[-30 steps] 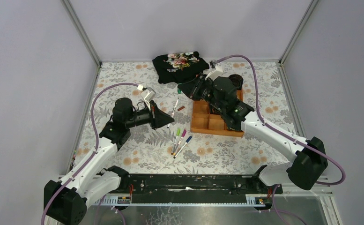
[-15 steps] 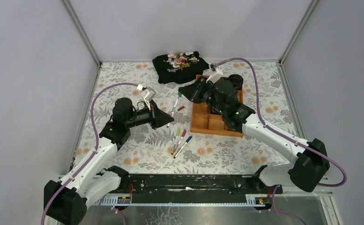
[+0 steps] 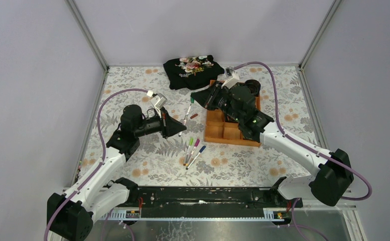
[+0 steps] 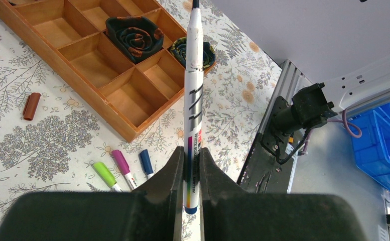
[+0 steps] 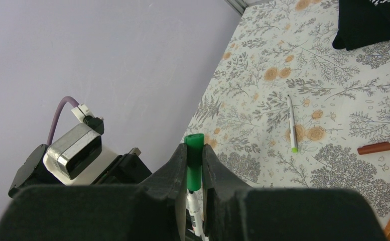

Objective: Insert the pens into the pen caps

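The left tool (image 4: 191, 153) is clamped on the rear of a white pen (image 4: 194, 90) with black stripes, raised above the table (image 3: 147, 165). Three capped pens (image 3: 193, 151), a loose pen (image 5: 291, 120) and a dark red cap (image 4: 31, 106) lie beside the wooden tray (image 4: 107, 118). The right tool (image 5: 193, 150) pinches a green cap (image 5: 194, 170).

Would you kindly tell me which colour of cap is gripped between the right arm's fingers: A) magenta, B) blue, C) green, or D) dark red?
C: in the right wrist view, a green cap is clamped between the right arm's fingers, with a white pen barrel just below it.
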`<state>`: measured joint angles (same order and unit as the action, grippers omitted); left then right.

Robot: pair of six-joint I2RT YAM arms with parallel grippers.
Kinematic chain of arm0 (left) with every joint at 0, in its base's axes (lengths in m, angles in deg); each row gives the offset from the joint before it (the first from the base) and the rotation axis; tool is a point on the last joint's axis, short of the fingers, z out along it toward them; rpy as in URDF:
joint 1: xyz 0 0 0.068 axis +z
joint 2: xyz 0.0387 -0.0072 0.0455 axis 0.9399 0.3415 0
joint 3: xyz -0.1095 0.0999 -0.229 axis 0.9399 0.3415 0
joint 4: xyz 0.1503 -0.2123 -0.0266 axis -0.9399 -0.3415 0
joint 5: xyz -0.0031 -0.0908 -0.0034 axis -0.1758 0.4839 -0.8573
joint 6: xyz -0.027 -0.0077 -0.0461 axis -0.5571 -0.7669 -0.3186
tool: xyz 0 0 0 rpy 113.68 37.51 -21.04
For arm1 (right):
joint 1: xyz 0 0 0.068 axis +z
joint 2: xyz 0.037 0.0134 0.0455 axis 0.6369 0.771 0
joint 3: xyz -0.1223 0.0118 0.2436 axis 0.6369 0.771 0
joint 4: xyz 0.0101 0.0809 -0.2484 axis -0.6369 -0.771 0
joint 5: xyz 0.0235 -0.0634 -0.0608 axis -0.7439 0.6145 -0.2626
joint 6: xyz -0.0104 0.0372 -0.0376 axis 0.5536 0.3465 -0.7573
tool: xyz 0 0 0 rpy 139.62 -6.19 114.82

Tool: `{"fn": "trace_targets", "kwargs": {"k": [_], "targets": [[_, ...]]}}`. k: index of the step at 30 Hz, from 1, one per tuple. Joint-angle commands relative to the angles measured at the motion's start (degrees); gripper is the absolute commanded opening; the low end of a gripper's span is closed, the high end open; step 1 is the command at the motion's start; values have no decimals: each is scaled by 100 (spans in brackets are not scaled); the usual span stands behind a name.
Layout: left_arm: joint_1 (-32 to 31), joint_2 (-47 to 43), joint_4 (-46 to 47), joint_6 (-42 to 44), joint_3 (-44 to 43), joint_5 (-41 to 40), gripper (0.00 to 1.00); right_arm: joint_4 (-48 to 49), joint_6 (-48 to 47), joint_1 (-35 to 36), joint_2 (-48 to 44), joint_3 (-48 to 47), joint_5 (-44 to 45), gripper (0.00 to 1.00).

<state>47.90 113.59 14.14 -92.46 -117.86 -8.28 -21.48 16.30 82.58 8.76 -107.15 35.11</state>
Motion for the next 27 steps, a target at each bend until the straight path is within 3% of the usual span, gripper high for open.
{"fn": "trace_targets", "kwargs": {"k": [1,27], "targets": [[-29,-15,169,104,-13,-55,0,380,28,9,-31,-176,-113,0],[-29,-68,127,117,-15,-162,0,553,140,23,13,59,-437,0]]}}
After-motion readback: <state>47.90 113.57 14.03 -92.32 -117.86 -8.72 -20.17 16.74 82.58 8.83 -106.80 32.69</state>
